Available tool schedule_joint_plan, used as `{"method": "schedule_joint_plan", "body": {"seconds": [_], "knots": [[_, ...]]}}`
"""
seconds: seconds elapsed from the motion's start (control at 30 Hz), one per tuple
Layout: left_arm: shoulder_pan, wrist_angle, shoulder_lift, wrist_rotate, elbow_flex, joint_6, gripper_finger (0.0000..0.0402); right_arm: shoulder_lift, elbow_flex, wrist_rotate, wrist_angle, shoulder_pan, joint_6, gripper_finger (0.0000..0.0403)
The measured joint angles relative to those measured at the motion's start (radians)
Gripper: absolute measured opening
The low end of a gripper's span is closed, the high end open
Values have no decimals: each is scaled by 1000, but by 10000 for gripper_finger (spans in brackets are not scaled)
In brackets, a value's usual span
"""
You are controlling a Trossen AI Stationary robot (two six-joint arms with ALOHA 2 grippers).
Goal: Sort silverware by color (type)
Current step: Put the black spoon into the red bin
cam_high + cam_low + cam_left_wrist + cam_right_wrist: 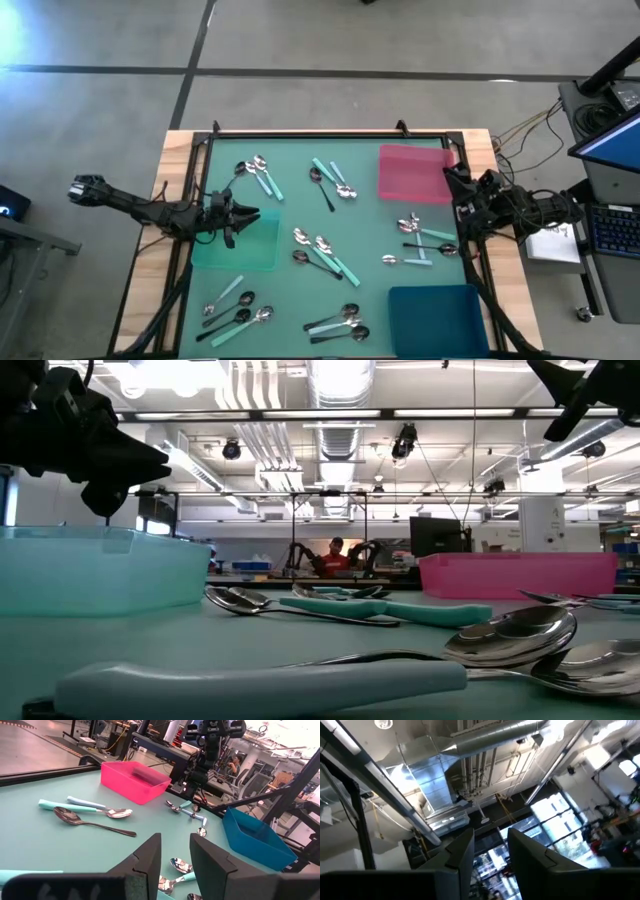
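The silverware lies scattered in loose groups on the teal tabletop (370, 275): spoons with teal, pale blue or dark handles at the far left (258, 175), far middle (330, 182), centre (318, 250), right (415, 240), near left (235, 305) and near middle (340, 322). My left gripper (250, 214) (175, 842) hovers open at the far edge of a pale teal bin (235, 245), pointing level toward the table's right. My right gripper (450, 178) (490, 837) stands open beside the pink bin (415, 172), tilted up toward the ceiling. Nothing is between either pair of fingers.
A blue bin (435, 305) stands at the near right corner. A black frame (320, 133) rims the table. Beyond the right edge are a laptop and a keyboard (610, 225). A person sits far off in the room behind the table (335, 555).
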Motion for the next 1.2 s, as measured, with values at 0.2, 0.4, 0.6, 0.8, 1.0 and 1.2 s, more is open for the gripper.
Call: {"method": "schedule_joint_plan", "body": {"seconds": [0.2, 0.4, 0.6, 0.8, 1.0, 1.2], "knots": [[0, 0, 1, 0, 0, 0, 87, 16, 132, 146, -366, 0, 56, 109], [0, 0, 1, 0, 0, 0, 87, 108, 356, 345, -998, 0, 330, 109], [0, 0, 2, 0, 0, 0, 87, 237, 535, 306, -1512, 0, 775, 109], [0, 0, 3, 0, 0, 0, 87, 392, 598, 49, -1609, 0, 924, 109], [0, 0, 6, 0, 0, 0, 87, 566, 603, -153, -1626, 0, 944, 109], [0, 0, 6, 0, 0, 0, 87, 723, 604, -355, -1669, 0, 942, 109]]}}
